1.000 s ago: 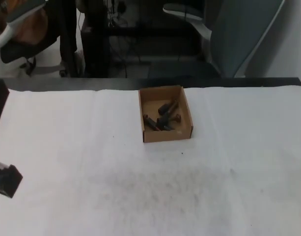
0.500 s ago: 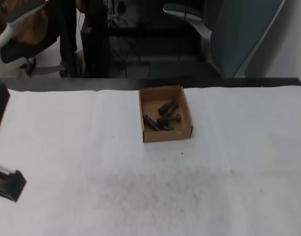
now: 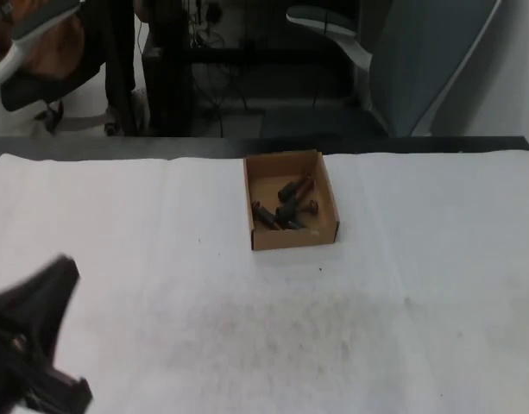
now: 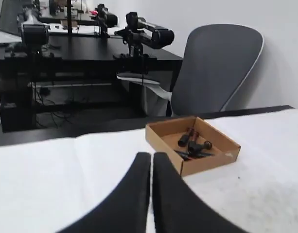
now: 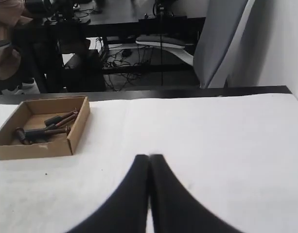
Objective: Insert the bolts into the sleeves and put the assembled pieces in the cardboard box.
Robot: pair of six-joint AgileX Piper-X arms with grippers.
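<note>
1. High view: the white cloth-covered bench (image 3: 247, 336) is spreading wide between the small brown cardboard box (image 3: 294, 235) and the near edge. The box is sitting close to the dark far edge, well apart from both side edges.
2. Dark metal bolt-and-sleeve pieces (image 3: 286, 210) are lying heaped inside the box.
3. The black left arm (image 3: 31, 345) is hanging over the near left corner, well apart from the box.
4. The left gripper (image 4: 151, 159) is pointing toward the box, fingers pressing together on nothing.
5. The right gripper (image 5: 149, 160) is likewise closed and holding nothing.
</note>
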